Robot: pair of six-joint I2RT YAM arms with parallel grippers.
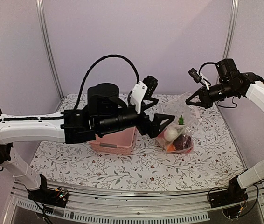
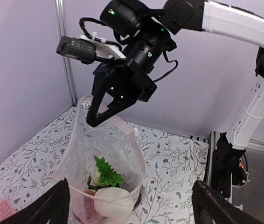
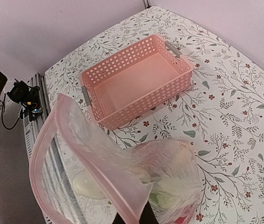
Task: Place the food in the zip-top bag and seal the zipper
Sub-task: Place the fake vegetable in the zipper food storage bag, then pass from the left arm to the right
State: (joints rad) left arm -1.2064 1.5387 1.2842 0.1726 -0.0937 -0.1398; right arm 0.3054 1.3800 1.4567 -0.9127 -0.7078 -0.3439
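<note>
Count on the worktop [image 1: 122,172]: 1 bag [image 1: 188,121] with 1 zipper [image 3: 33,154] along its mouth, 1 basket [image 3: 132,79], and 2 arms, left arm [image 1: 29,128] and right arm [image 1: 262,98]. Food seen through the bag in the top view: 1 white piece [image 1: 170,134], 1 green leafy tuft [image 1: 181,120], 1 orange piece [image 1: 170,147], 1 maroon piece [image 1: 183,143]. The left wrist view hints at a second pale piece behind the leaves, but the crinkled plastic blurs it, so the full total cannot be fixed.
</note>
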